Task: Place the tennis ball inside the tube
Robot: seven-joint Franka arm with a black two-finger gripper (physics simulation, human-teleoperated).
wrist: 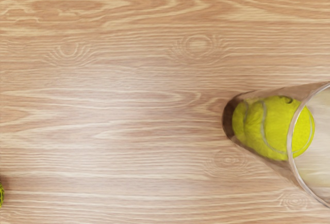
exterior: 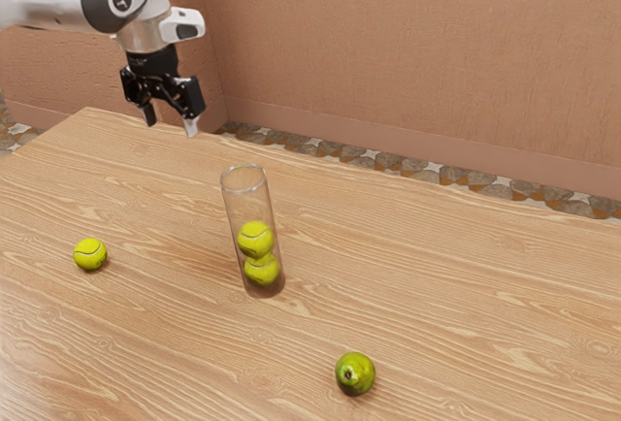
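Note:
My gripper (exterior: 171,122) hangs high above the table's far left part in the exterior view, its two fingers apart with nothing between them. A loose tennis ball (exterior: 90,254) lies on the wood at the exterior view's left. The clear tube (exterior: 233,210) stands upright near the middle, open at the top, with two tennis balls (exterior: 256,240) stacked in its lower part. In the wrist view the tube (wrist: 264,165) is seen from above at a slant, its balls (wrist: 276,126) overlapping inside. The gripper is higher than the tube's rim and apart from it.
A green round fruit (exterior: 355,373) lies on the wooden table (exterior: 466,285) on the near side of the tube. Part of a green thing (wrist: 1,195) shows at the wrist view's edge. A wall (exterior: 417,62) stands beyond the table's far edge.

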